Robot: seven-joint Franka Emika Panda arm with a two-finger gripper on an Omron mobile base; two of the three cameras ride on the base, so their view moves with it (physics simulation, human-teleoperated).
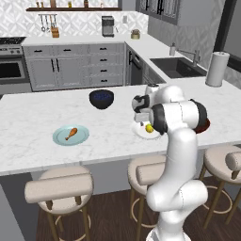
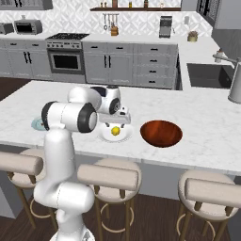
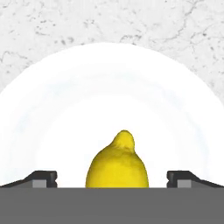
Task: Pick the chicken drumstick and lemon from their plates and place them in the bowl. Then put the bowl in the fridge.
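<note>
The yellow lemon [image 3: 117,164] lies on the white plate [image 3: 109,87], between the two spread fingertips [image 3: 43,178] of my open gripper [image 3: 112,180], with a gap on each side. From the base views, the gripper [image 2: 120,123] hangs just above the lemon [image 2: 115,131] near the counter's front edge. The reddish-brown bowl [image 2: 161,133] sits right of the white plate [image 2: 106,137]. Far to the left, the drumstick [image 1: 71,133] rests on the teal plate [image 1: 70,136]. The fridge is out of view.
A dark blue-black bowl [image 1: 101,99] stands further back on the island. Stools [image 1: 59,187] line the front edge. A sink [image 1: 176,66] and a paper towel roll [image 1: 217,68] are at the back right.
</note>
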